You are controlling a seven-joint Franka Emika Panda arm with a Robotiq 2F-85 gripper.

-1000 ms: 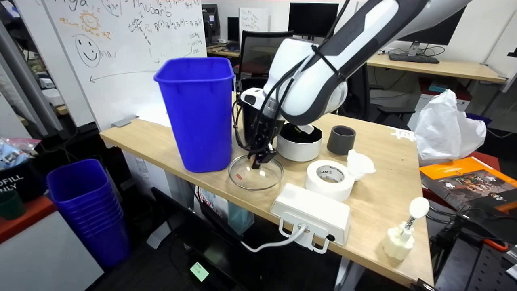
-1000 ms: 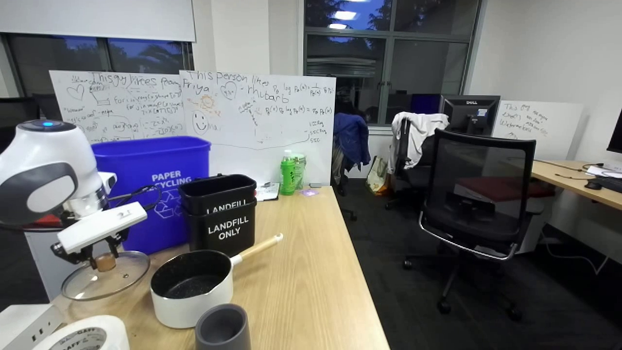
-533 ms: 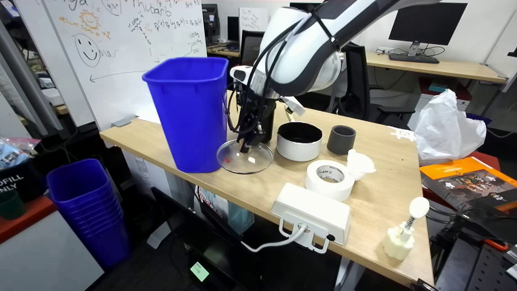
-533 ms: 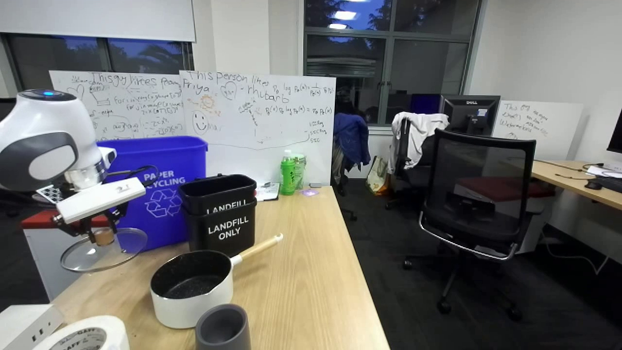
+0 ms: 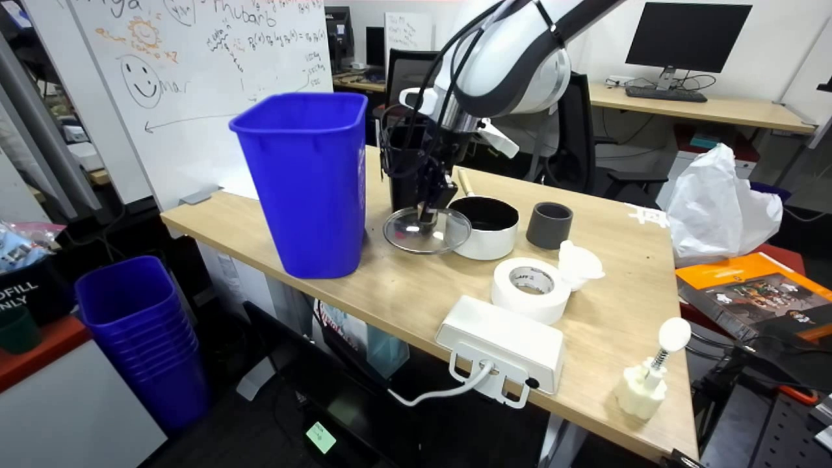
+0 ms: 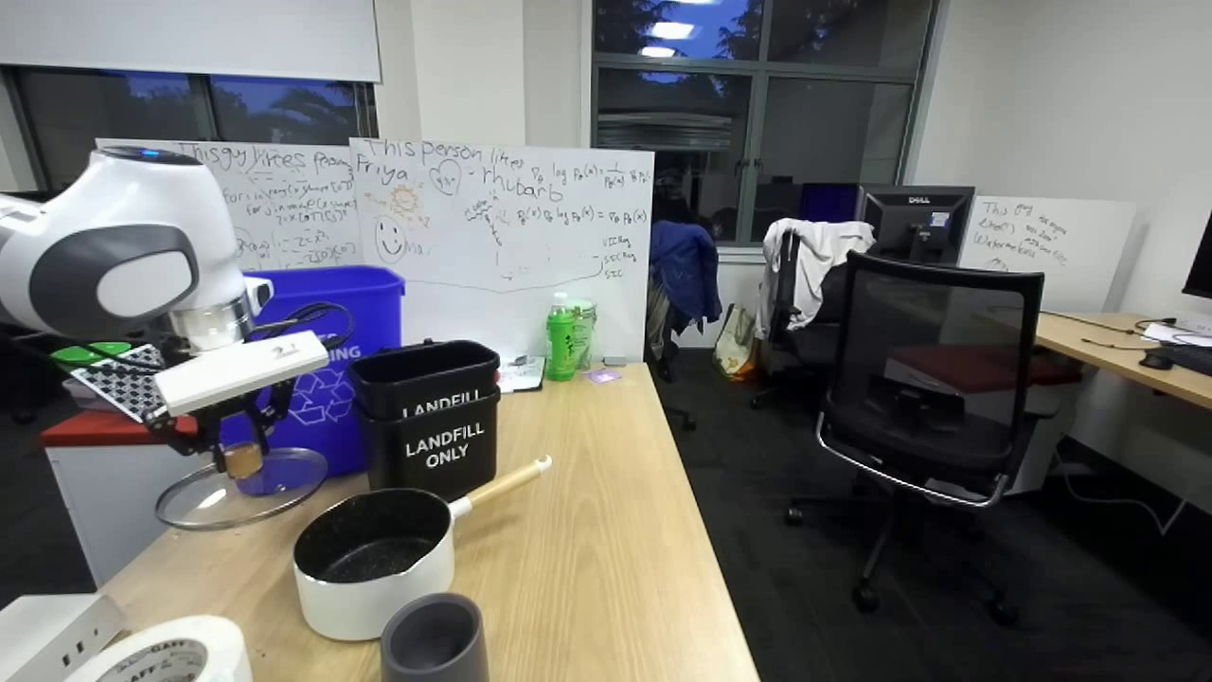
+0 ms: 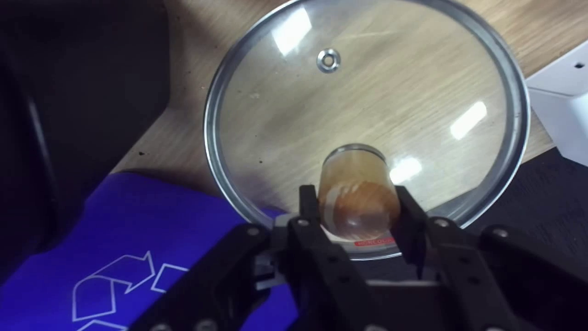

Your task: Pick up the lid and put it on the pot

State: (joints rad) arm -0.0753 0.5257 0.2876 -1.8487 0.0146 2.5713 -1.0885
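The lid (image 5: 448,235) is a see-through glass disc with a metal rim and a brown wooden knob (image 7: 358,184). My gripper (image 7: 358,202) is shut on the knob, one finger on each side. The lid (image 6: 194,500) hangs roughly level above the table. The white pot (image 5: 484,242) with a dark inside stands on the table. In an exterior view the lid overlaps the pot's near-left rim; in an exterior view the pot (image 6: 374,599) stands to the right of the lid and apart from it. The pot is not in the wrist view.
A tall blue bin (image 5: 305,201) and stacked black bins (image 6: 450,445) stand beside the lid and pot. The pot's wooden handle (image 6: 502,488) points away. A grey cup (image 5: 549,226), tape roll (image 5: 530,299), white funnel (image 5: 578,263) and white power box (image 5: 500,338) stand nearby.
The gripper has raised the lid from the table area and then carried it toward the pot. The blue bin has shifted slightly away from the pot. The pot has not moved.
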